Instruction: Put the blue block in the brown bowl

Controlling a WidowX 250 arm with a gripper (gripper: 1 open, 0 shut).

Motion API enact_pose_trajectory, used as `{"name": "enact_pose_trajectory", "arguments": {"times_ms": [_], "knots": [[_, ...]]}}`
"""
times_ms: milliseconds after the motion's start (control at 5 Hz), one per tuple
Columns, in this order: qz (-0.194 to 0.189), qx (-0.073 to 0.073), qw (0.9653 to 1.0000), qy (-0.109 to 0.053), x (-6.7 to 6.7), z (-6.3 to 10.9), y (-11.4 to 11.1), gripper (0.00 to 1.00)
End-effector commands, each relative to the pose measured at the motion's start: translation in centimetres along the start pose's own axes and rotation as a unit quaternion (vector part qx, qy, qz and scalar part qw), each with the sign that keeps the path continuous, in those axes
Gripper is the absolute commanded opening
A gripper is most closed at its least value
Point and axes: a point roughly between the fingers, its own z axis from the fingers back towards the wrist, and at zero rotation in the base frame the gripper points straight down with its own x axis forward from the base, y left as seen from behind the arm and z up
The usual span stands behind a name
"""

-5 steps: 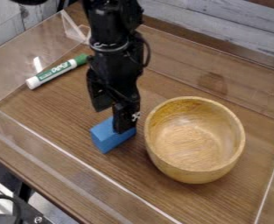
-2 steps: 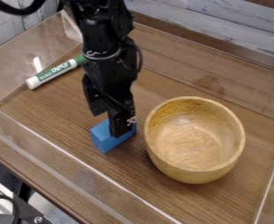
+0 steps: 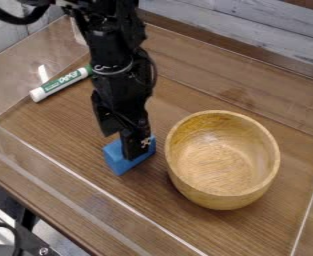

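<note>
The blue block (image 3: 119, 159) lies on the wooden table, just left of the brown bowl (image 3: 223, 158). My gripper (image 3: 125, 138) points straight down right over the block and is open, its near black finger reaching across the block's top to the near top edge and hiding part of it. I cannot tell whether the fingers touch the block. The bowl is upright, with nothing in it, a short gap to the right of the gripper.
A green-and-white marker (image 3: 60, 82) lies at the back left. A clear plastic wall (image 3: 25, 150) edges the table along the left and front. A pale plank wall runs behind the table.
The arm has edged a little to the left and down, so the fingers cover more of the blue block. Block, bowl and marker have not moved, and the jaws stay open.
</note>
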Motion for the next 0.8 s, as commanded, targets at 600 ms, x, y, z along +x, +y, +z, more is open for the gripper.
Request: {"name": "enact_pose_trajectory", "arguments": {"times_ms": [600], "knots": [[0.003, 0.000, 0.9998, -0.021, 0.38, -0.32, 0.89, 1.00]]}}
